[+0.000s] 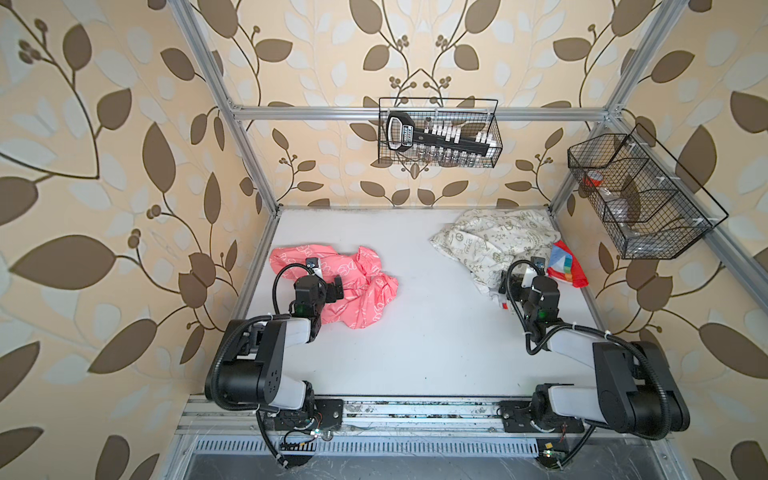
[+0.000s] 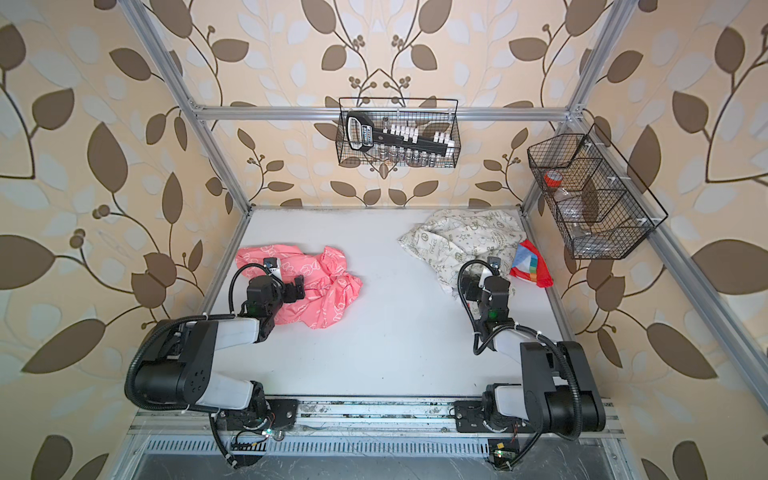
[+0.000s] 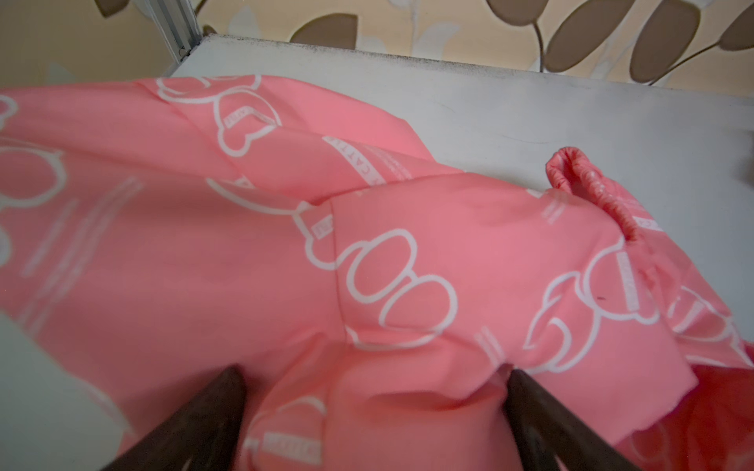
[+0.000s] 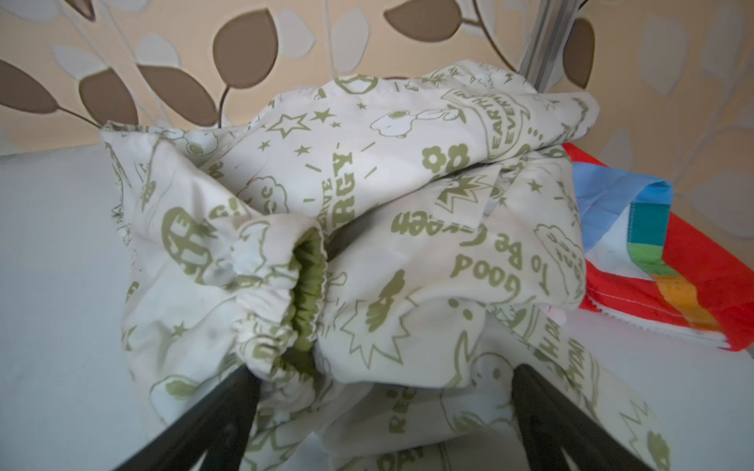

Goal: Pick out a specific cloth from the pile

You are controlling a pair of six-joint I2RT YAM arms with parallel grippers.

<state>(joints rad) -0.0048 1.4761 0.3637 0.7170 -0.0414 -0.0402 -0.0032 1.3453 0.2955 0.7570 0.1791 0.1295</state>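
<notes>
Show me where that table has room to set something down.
Bare: the table's middle strip between pink cloth and pile, down to the near edge. Crowded: far right corner under the pile, left side under the cloth.

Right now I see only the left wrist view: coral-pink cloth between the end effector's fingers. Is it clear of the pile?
Observer: Yes. In a top view the coral-pink cloth lies left on the table, apart from the pile at the far right.
Operator: What's in the pile?
Observer: A cream green-printed cloth with a red multicolour piece against its right side.
Operator: And the other arm?
Observer: The right end effector is open, jaws either side of a fold of that cloth.
</notes>
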